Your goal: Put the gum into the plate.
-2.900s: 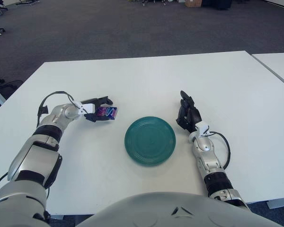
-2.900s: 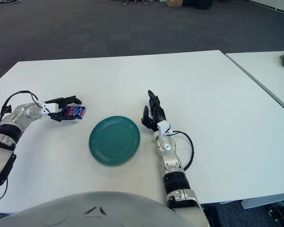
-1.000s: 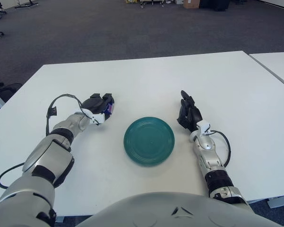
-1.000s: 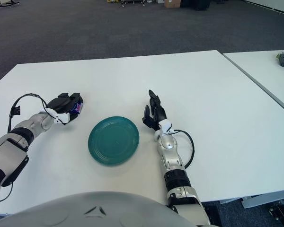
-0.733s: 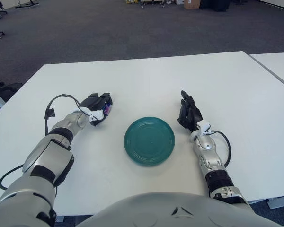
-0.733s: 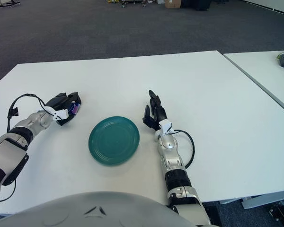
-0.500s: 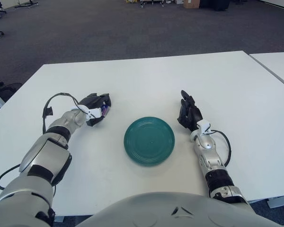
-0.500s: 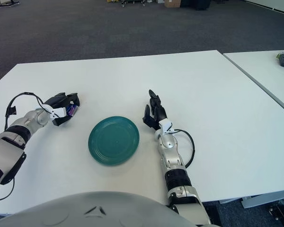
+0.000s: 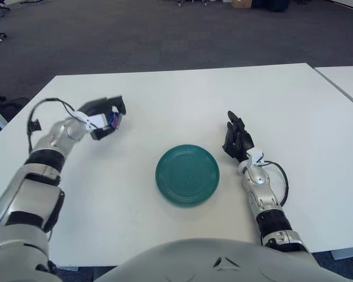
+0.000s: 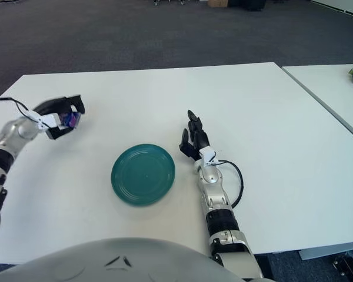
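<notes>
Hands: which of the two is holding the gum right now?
The left hand, left of and beyond the plate, grips the gum; the right hand beside the plate holds nothing.

Gum (image 9: 113,120) in hand, plate (image 9: 187,175) empty

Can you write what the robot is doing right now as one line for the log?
left hand: gripping gum, raised left of plate | plate: empty | right hand: idle, right of plate

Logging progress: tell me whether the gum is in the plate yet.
Out. The left hand holds the gum left of the plate, which shows bare.
</notes>
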